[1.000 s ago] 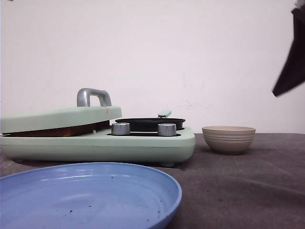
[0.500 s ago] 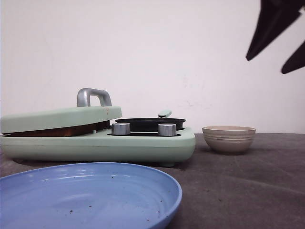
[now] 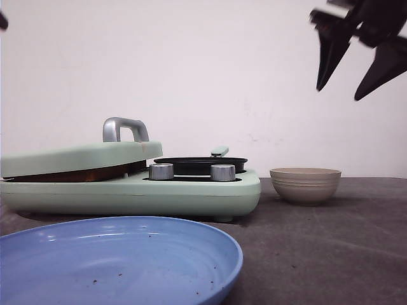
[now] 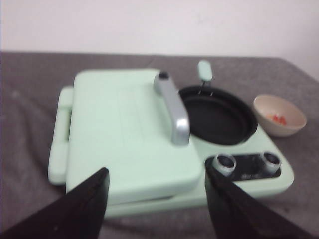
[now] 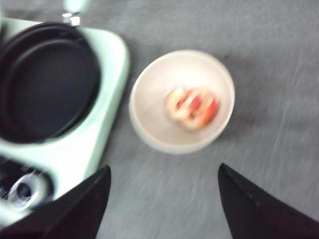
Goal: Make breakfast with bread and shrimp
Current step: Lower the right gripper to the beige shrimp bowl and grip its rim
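A: What does your front view give you?
B: Your right gripper (image 3: 353,79) hangs high above the bowl (image 3: 305,185), fingers spread, holding nothing. The cooker (image 3: 130,184) sits mid-table, lid down, with a blue plate (image 3: 121,260) at the near edge.

A: And the left wrist view?
B: Your left gripper (image 4: 157,199) is wide open and empty over the cooker's lid. No writing is readable by the knobs (image 4: 225,163).

A: The right wrist view?
B: Blurred, but the shrimp (image 5: 193,107) lie in the bowl beside the pan (image 5: 45,82).

A plain white wall (image 3: 203,63) rises behind the grey-clothed table (image 3: 318,241).
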